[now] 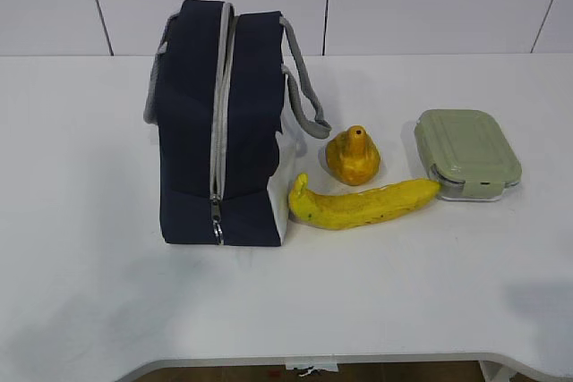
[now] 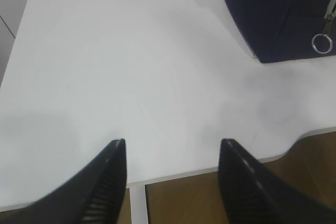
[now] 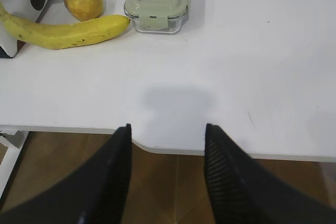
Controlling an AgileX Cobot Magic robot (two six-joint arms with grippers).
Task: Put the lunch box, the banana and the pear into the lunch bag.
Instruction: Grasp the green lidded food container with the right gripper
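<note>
Boxy navy fabric bag [image 1: 221,123] upright, unzipped; beside it squat pear [image 1: 353,157], curved speckled banana [image 1: 363,204], green-lidded box [image 1: 466,153]. Left gripper [image 2: 173,142] and right gripper [image 3: 167,127] spread, holding nothing.

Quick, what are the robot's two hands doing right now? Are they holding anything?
Left gripper: open, fingers apart, holding nothing, over the table edge.
Right gripper: open, fingers apart, holding nothing, also at the table edge.

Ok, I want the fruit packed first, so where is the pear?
In the exterior view the pear stands right of the lunch bag, just behind the banana, with the lunch box further right.
</note>
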